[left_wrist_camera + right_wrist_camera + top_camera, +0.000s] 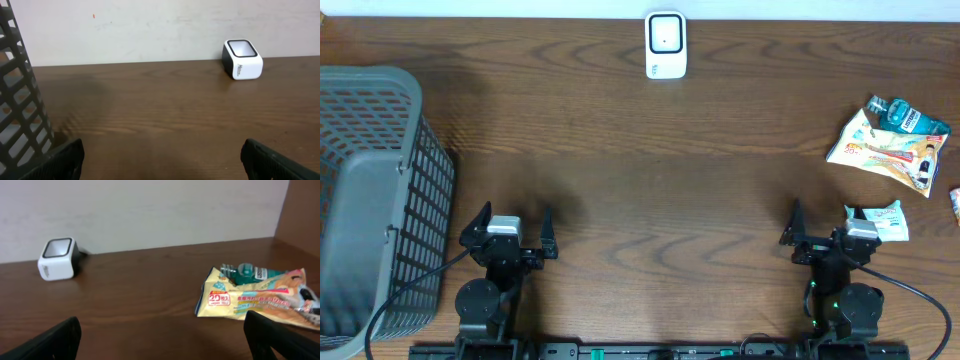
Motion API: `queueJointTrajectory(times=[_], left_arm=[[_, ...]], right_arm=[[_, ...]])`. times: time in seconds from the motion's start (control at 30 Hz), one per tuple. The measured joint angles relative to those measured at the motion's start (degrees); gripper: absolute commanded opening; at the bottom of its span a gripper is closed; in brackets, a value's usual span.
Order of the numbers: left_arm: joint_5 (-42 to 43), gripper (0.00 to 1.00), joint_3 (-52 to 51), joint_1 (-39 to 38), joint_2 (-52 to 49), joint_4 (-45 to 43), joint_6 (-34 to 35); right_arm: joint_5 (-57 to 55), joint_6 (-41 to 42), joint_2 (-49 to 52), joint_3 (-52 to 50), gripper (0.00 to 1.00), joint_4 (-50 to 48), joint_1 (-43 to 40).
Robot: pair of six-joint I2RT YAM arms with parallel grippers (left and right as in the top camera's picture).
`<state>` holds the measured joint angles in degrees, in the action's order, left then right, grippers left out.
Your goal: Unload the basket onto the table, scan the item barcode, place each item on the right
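Both arms sit folded low at the near edge of the wooden table (650, 180), wrists level and pointing toward the far wall; the left gripper (513, 222) has its jaws spread wide and holds nothing; the right gripper (823, 225) is just as wide and also empty, its dark fingers (50, 342) framing bare tabletop in the right wrist view.

The snack packet (886, 150) lies flat well to the right of centre, ahead of the right arm; its long axis runs slantwise, from the far-left corner down to the near-right one, printed face up; it is a glossy, crinkled film pouch in yellow, white and red. A teal bottle (908, 117) lies on its side touching the packet's far edge, cap end pointing left. A small pale packet (886, 222) lies just beside the right gripper's outer finger.

The barcode scanner (666, 45) stands at the far middle of the table, a white rounded block with a dark-framed window tilted upward. A grey plastic basket (380, 180) with lattice walls stands at the left edge, beside the left arm.
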<state>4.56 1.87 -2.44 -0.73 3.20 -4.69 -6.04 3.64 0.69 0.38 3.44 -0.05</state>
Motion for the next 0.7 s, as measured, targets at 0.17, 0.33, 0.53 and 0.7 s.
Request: queueJointTrajectory(times=[0.17,0.33,0.53,0.7], left_arm=[[0.0,1.0,0.0,0.0,0.0,0.0,0.0],[0.0,1.0,0.0,0.0,0.0,0.0,0.0],[0.0,1.0,0.0,0.0,0.0,0.0,0.0],[0.0,1.0,0.0,0.0,0.0,0.0,0.0]], right_arm=[[0.0,-2.0,0.0,0.0,0.99,0.0,0.0],[0.0,-2.8,0.0,0.0,0.99,0.0,0.0],[0.0,-3.1,0.0,0.0,0.99,0.0,0.0],[0.0,-3.1,0.0,0.0,0.99,0.0,0.0]])
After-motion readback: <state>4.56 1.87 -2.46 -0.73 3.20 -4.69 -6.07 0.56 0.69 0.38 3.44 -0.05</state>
